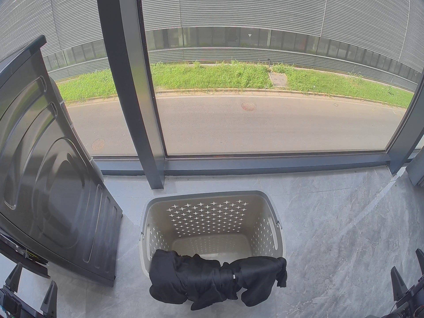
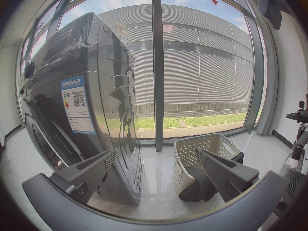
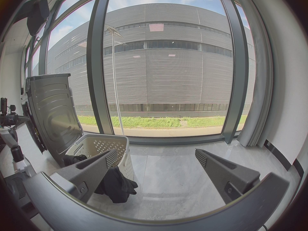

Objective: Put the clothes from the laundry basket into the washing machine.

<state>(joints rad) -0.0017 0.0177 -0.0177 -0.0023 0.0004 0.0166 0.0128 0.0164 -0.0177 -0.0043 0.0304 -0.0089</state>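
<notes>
Grey floor (image 1: 344,226) by window: laundry basket (image 1: 212,195) sits just beside washing machine (image 1: 48,186), probably for a short transfer, black garment (image 1: 212,281) draped over its near rim, grabbable; left gripper (image 2: 155,151) and right gripper (image 3: 155,151) both spread, empty.

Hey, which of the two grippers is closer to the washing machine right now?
The left gripper: it sits beside the washing machine; the right gripper is across the laundry basket.
</notes>
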